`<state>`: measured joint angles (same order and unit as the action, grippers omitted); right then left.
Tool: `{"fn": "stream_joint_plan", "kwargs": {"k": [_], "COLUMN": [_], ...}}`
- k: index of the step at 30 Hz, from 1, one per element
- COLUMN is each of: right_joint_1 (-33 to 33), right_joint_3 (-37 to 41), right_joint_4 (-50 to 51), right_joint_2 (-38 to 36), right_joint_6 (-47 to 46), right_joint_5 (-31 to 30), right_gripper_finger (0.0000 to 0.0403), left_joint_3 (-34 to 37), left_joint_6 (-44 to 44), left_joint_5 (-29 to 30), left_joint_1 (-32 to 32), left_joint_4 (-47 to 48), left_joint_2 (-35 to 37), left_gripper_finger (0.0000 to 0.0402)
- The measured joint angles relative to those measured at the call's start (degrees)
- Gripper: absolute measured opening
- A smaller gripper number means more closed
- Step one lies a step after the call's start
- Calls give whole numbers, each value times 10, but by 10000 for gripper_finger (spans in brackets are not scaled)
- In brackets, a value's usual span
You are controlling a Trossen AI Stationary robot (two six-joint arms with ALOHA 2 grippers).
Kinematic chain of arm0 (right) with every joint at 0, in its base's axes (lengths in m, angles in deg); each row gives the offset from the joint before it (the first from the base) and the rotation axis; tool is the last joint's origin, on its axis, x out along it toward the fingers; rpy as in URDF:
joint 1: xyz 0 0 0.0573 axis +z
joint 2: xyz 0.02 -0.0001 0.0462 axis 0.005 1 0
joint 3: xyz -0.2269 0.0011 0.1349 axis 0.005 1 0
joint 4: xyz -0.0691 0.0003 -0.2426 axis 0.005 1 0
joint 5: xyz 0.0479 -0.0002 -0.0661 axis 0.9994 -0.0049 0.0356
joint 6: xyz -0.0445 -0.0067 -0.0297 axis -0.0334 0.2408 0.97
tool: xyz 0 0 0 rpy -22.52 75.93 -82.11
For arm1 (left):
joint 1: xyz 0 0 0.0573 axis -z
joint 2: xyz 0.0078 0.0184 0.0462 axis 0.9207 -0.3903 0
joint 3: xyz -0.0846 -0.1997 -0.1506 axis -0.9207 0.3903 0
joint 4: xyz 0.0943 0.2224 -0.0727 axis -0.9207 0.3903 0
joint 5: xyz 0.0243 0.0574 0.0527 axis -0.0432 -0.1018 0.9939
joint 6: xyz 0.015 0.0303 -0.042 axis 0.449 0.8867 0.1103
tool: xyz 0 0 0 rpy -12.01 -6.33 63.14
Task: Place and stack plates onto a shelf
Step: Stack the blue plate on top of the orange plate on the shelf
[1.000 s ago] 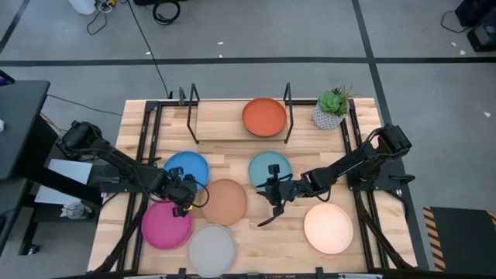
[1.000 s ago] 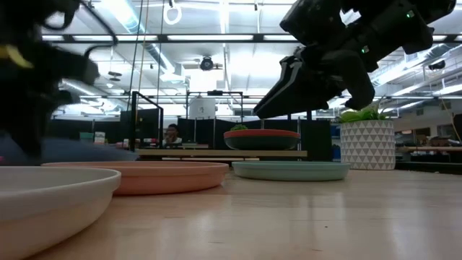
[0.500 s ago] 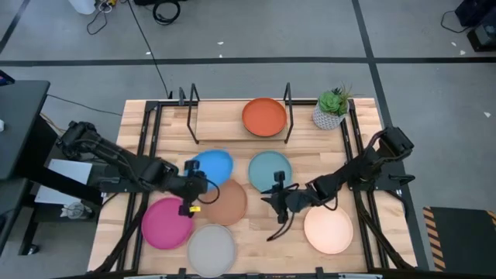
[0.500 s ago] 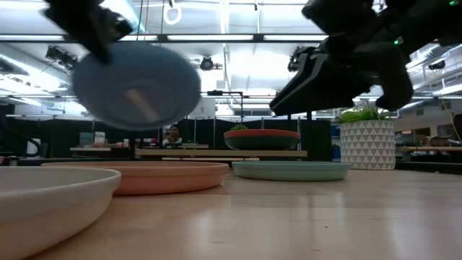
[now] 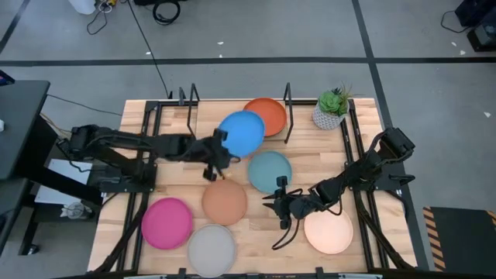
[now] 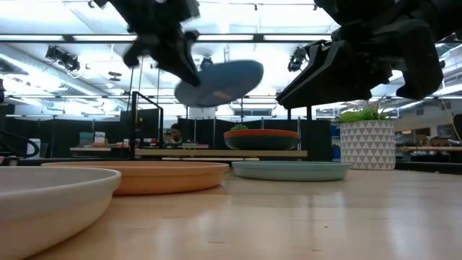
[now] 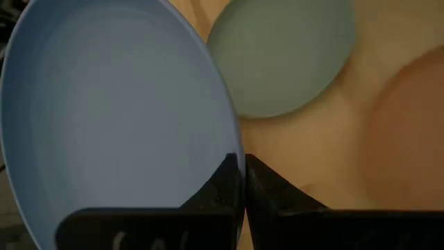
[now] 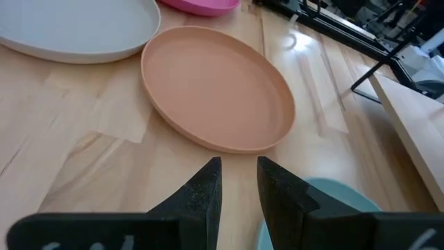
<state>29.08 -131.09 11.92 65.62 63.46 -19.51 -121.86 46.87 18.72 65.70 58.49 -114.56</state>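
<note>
My left gripper is shut on the blue plate, which hangs in the air at the shelf's near edge. The shelf is a light plank between black uprights, and the orange plate rests flat on it. My right gripper hovers low over bare wood, fingers a narrow gap apart, between the tan plate, the teal plate and the cream plate. The pink plate and the grey plate lie near the table's near edge. No pale blue plate shows. My left gripper pinches the blue plate's rim between its two fingers, on the edge that faces the table's left and near side. The plate is lifted clear and juts out beyond the fingers toward the shelf. In the low view the plate is tilted.
A potted plant stands at the shelf's right end. Black frame rails run along the table's left and right sides. Bare wood lies left of the tan plate, where the blue plate lay.
My left gripper has lifted the blue plate off the table's left-centre and carried it up, right and toward the far edge, to the shelf beside the orange plate. My right gripper has drifted a little toward the near edge.
</note>
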Motion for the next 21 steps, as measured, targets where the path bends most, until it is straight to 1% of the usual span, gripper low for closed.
{"fn": "stream_joint_plan", "kwargs": {"k": [3,5,7,12,15,18,21], "right_joint_1": [0,0,-1,-12,-21,-29,-34], "right_joint_3": [0,0,0,0,0,0,0], "right_joint_4": [-2,-1,1,4,6,7,9], "right_joint_2": [0,0,0,0,0,0,0], "right_joint_6": [-8,-13,-14,-8,-4,1,3], "right_joint_5": [-1,-1,-1,-4,-7,-7,-8], "right_gripper_finger": [98,98,98,98,98,98,98], "left_joint_3": [0,-13,-43,-145,-187,-209,-215], "left_joint_6": [51,85,105,141,179,221,248], "left_joint_5": [-37,-66,-79,-123,-132,-134,-136], "left_joint_1": [-43,-68,-89,-136,-159,-177,-189], "left_joint_4": [-30,-29,-14,54,87,83,66], "left_joint_2": [-31,-53,-81,-161,-202,-230,-244], "left_gripper_finger": [13,13,12,12,12,12,12]}}
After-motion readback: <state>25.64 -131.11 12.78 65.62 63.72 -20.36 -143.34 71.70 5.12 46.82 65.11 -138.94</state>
